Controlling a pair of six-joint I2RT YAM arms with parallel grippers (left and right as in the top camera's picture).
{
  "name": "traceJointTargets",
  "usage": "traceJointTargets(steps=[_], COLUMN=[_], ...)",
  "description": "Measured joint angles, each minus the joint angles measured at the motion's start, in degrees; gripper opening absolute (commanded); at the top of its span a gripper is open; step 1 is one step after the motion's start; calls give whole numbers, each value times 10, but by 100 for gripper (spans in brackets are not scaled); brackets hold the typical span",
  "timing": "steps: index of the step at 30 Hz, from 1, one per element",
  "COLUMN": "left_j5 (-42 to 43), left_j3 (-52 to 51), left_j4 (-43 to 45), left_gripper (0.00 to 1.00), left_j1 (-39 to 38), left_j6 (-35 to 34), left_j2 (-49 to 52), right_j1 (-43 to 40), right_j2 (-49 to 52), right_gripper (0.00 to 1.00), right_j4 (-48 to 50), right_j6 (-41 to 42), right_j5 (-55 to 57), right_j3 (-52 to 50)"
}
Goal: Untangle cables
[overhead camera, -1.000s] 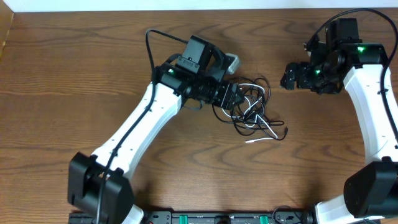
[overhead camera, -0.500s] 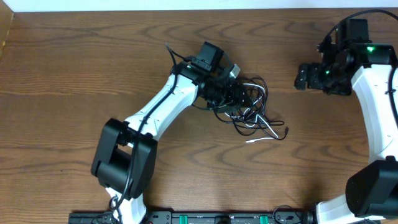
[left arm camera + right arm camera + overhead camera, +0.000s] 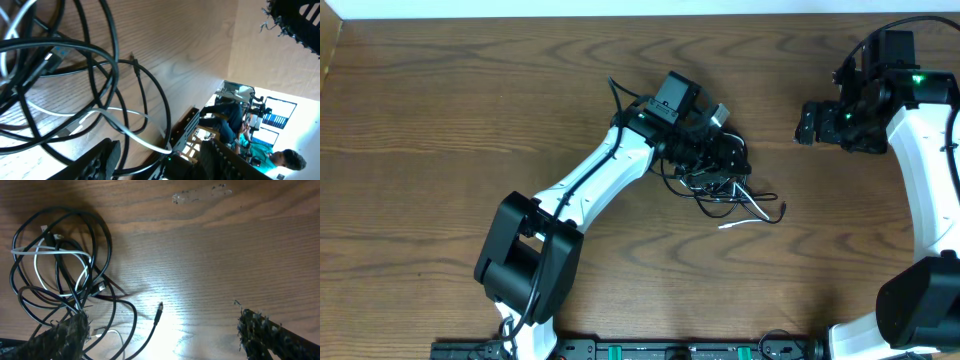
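"Has the left tool (image 3: 718, 156) pushed further onto the 2 cables (image 3: 738, 193), at the middle of the desk (image 3: 440, 120)?"

"Yes, jaws apart, nothing gripped yet. The right tool (image 3: 804, 123) waits aside, also apart."

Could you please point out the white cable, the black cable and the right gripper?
white cable (image 3: 740, 223), overhead view, on its loose straight end.
black cable (image 3: 159, 308), right wrist view, on its free plug tip.
right gripper (image 3: 803, 124), overhead view, midway between its fingertips.
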Motion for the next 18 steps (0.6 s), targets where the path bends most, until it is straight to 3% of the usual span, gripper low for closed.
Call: traceJointTargets(steps=[18], left_j5=[-78], left_j3=[-10], left_j4=[24], left_gripper=[57], left_j1=[-23], left_j6=[-30], left_j2=[0], right_j1=[0], right_j2=[0], right_gripper=[94], right_j4=[-2], right_j6=[0], right_j5=[0], right_j3=[0])
